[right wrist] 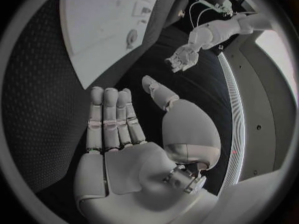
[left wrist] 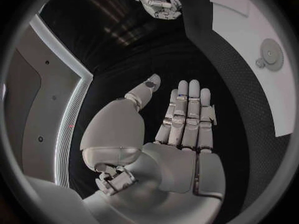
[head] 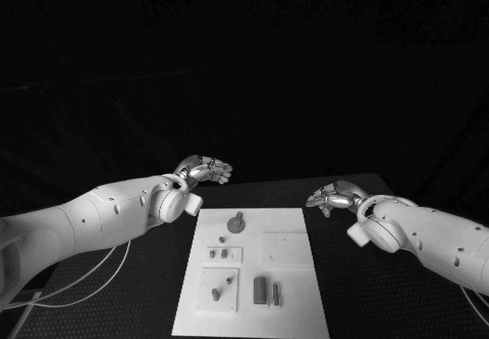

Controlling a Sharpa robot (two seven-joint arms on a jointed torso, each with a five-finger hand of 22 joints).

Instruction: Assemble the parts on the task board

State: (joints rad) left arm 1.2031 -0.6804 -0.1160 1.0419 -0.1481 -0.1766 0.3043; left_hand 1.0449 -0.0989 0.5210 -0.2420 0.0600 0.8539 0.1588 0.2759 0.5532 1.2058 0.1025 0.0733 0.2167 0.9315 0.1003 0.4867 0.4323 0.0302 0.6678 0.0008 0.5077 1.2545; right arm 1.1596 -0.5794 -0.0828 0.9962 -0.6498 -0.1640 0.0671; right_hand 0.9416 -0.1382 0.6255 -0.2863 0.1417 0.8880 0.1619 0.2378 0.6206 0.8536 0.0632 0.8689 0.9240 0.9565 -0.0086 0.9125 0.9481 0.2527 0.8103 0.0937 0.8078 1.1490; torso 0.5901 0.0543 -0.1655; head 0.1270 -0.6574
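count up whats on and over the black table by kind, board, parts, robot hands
white flat task board: 1
round grey disc part: 1
small grey peg-like parts: 5, as far as the head view shows
tall grey block parts: 2
silver robot hands: 2, left robot hand and right robot hand, both holding nothing
total: 11

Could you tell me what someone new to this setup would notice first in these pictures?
Probably the two silver hands, the left hand and the right hand, raised empty with flat fingers beyond the far corners of the white task board. Next, the board itself in the middle of the black table, with small parts untouched on it.
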